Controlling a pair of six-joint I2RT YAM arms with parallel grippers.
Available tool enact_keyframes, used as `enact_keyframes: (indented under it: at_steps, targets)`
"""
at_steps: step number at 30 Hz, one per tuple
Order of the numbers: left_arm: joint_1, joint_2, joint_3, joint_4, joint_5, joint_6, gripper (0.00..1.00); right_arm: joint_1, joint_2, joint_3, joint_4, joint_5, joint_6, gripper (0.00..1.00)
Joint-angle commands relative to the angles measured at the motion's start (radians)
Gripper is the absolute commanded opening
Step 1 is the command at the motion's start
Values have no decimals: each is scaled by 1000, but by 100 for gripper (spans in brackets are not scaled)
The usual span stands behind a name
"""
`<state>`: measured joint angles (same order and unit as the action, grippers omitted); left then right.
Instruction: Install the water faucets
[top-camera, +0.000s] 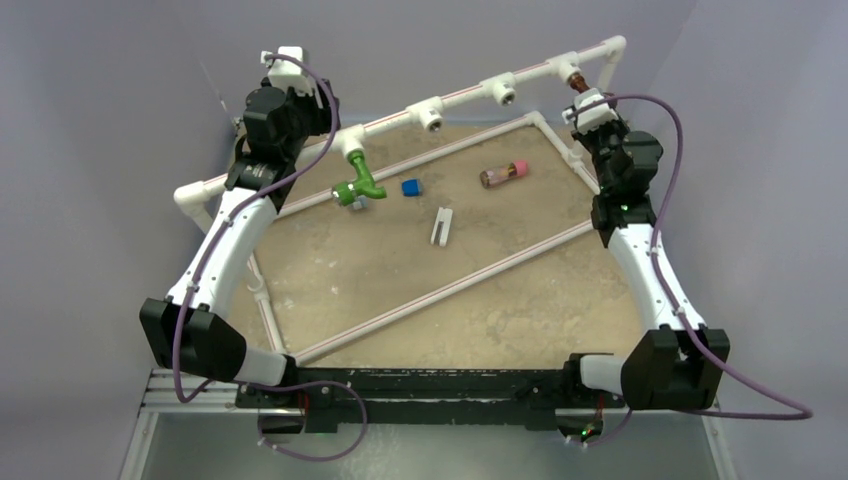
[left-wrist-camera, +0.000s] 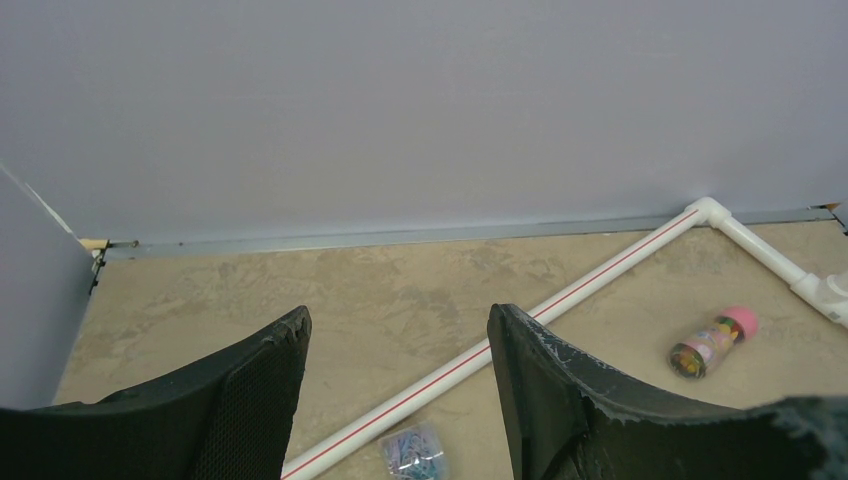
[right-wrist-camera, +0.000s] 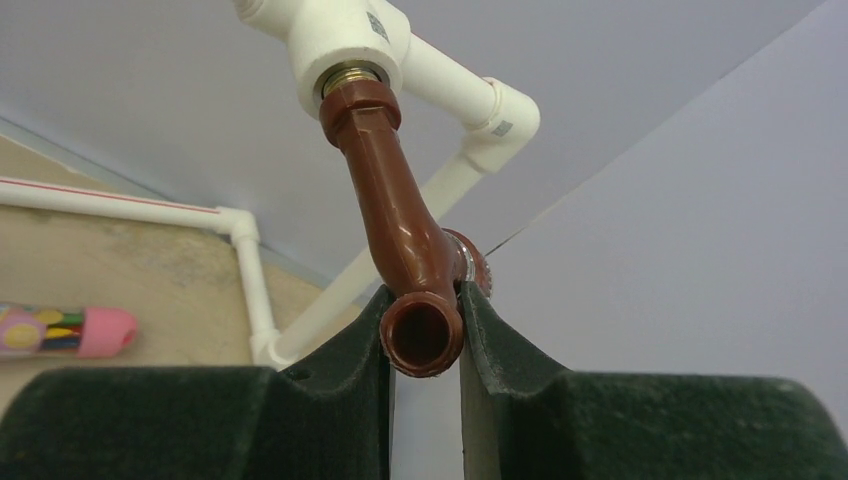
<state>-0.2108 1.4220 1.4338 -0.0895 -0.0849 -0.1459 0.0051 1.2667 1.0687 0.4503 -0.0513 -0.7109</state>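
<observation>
Brown faucet (right-wrist-camera: 400, 220) hangs from the far-right tee (right-wrist-camera: 345, 40), with our right gripper (right-wrist-camera: 424, 315) clamped on its spout; we judge it is being screwed home. Green faucet (top-camera: 357, 180) looks already seated further left along the pipe (top-camera: 465, 95). Our left gripper (left-wrist-camera: 400, 325) is spread wide and empty.

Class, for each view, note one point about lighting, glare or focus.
Top external: soft, even light, only faint shadows under the green faucet. Left wrist: the left end effector, near the lens, looks dark. Right wrist: bright glare streaks on the reddish-brown faucet.
</observation>
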Motion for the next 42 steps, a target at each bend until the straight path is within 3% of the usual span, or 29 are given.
enact_keyframes:
  at_steps: [1, 7, 17, 32, 39, 42]
  targets:
    - [22, -16, -30, -87, 12, 2, 64, 21, 22, 70, -10, -215, 290, 0]
    - [22, -20, -33, -87, 12, 3, 64, 19, 0, 37, 15, -251, 483, 0]
    - [22, -23, -36, -87, 13, 2, 65, 16, -30, -21, 136, -315, 975, 0]
    - [22, -25, -39, -85, 11, 7, 65, -39, -27, 48, 15, -465, 1372, 0]
    - [22, -25, -39, -84, 11, 8, 64, -42, -79, 71, -103, -368, 1334, 0]
    - [24, -27, -41, -84, 11, 10, 65, -50, -111, 80, -175, -354, 1304, 13]
